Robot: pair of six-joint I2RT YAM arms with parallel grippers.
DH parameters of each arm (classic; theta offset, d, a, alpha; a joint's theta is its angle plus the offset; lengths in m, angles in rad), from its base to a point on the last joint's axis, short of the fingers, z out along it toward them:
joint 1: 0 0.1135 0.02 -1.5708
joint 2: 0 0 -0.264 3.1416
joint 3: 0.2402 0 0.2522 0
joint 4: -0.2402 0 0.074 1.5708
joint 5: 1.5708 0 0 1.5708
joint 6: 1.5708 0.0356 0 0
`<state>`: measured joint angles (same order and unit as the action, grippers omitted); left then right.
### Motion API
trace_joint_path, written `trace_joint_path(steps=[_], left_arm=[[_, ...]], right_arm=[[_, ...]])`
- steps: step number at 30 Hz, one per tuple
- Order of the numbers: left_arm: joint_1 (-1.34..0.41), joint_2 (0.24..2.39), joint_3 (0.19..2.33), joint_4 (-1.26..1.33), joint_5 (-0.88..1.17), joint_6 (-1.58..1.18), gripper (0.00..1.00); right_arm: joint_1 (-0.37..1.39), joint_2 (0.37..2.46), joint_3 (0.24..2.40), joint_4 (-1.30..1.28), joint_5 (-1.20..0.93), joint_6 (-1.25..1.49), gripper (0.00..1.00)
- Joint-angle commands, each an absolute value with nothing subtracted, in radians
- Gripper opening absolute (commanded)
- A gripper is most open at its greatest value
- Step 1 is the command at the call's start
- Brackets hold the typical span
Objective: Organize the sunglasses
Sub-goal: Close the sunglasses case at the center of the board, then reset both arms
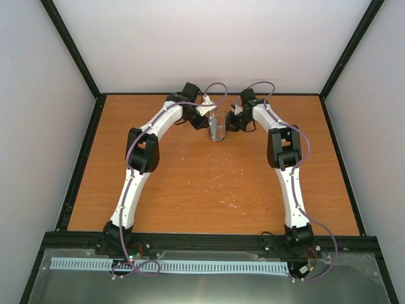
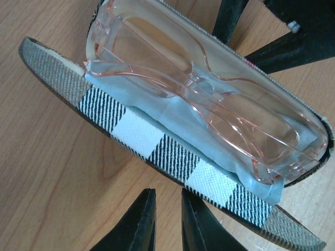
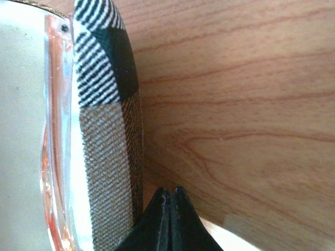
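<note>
Left hand point(image 2: 167, 194): jaws a narrow slit apart, bare wood showing through the gap, nothing gripped. Its fingertips point(image 2: 149, 201) sit just short of the near rim of the oblong fabric case with black-and-white checks and grey-brown weave point(image 2: 137, 133); whether they touch it I cannot tell.

The case lies open on the orange-brown wood-grain surface point(image 2: 49, 172), directly ahead of the left hand. A light blue cloth point(image 2: 175, 125) lines the inside. The translucent amber-pink plastic sunglasses point(image 2: 209, 102) lie folded on that cloth, inside the case, running lengthwise along it.

In the overhead view the case point(image 1: 218, 126) stands between the two hands, the left hand point(image 1: 201, 118) close on one side and the right hand point(image 1: 235, 120) close on the other.

Right hand point(image 3: 171, 191): jaws fully together, nothing between them. The case's checked outer wall point(image 3: 107, 157) is immediately to its left, touching or nearly so. A thin edge of the sunglasses point(image 3: 52, 130) shows beyond that wall. Bare surface point(image 3: 235, 104) lies to the right of the hand.
</note>
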<state>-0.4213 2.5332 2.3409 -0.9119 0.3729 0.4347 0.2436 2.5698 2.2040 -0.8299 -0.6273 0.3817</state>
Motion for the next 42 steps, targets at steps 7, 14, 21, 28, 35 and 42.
trace_joint_path(steps=[7, 14, 21, 28, 35, 42], left_arm=[[-0.480, 2.537, 2.392, -0.810, 0.535, 0.381, 0.18], [-0.490, 2.554, 2.381, -0.804, 0.608, 0.374, 0.18], [-0.492, 2.524, 2.379, -0.833, 0.559, 0.382, 0.18], [-0.456, 2.300, 2.215, -0.770, 0.498, 0.377, 0.32], [-0.361, 2.050, 1.947, -0.640, 0.489, 0.308, 0.87], [-0.267, 1.641, 1.319, -0.353, 0.385, 0.155, 0.99]], right_arm=[[0.299, 2.579, 2.241, -0.837, -0.712, 0.334, 0.03], [0.301, 2.573, 2.237, -0.864, -0.759, 0.278, 0.03], [0.288, 2.534, 2.175, -0.874, -0.695, 0.278, 0.03], [0.247, 2.442, 2.044, -0.906, -0.591, 0.242, 0.07], [0.185, 2.201, 1.725, -0.813, -0.470, 0.239, 0.25], [0.170, 1.887, 1.393, -0.695, -0.213, 0.268, 0.42]])
